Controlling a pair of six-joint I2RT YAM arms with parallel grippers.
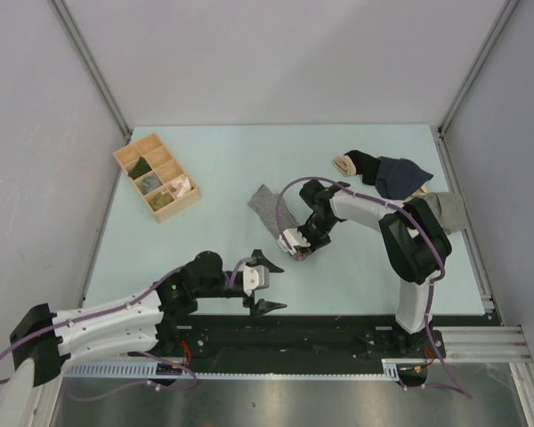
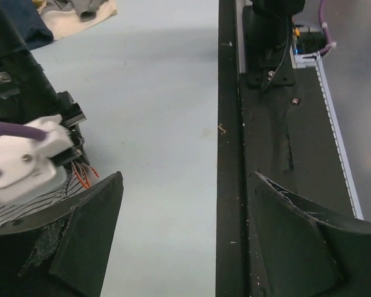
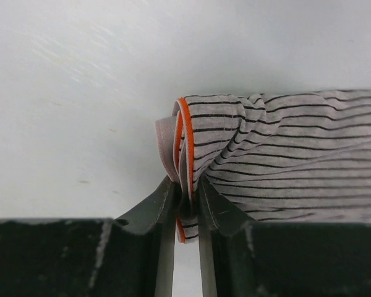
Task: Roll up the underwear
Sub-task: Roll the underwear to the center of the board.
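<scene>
The underwear [image 1: 269, 206] is a grey cloth with fine dark stripes and an orange-trimmed edge, lying on the pale table just right of its middle. My right gripper [image 1: 301, 251] is shut on its near edge. In the right wrist view the fingertips [image 3: 187, 189] pinch the bunched orange-trimmed fold, and the rest of the underwear [image 3: 284, 148] spreads out to the right. My left gripper [image 1: 271, 283] is open and empty, just in front of the right gripper near the table's front edge. In the left wrist view its jaws [image 2: 187, 178] stand wide apart, with a striped corner [image 2: 6, 207] at lower left.
A wooden compartment tray [image 1: 157, 176] with small items stands at the back left. A navy garment [image 1: 399, 175], a beige-grey garment [image 1: 447, 210] and a beige piece [image 1: 344, 164] lie at the back right. A black rail [image 2: 232, 154] runs along the table's front edge.
</scene>
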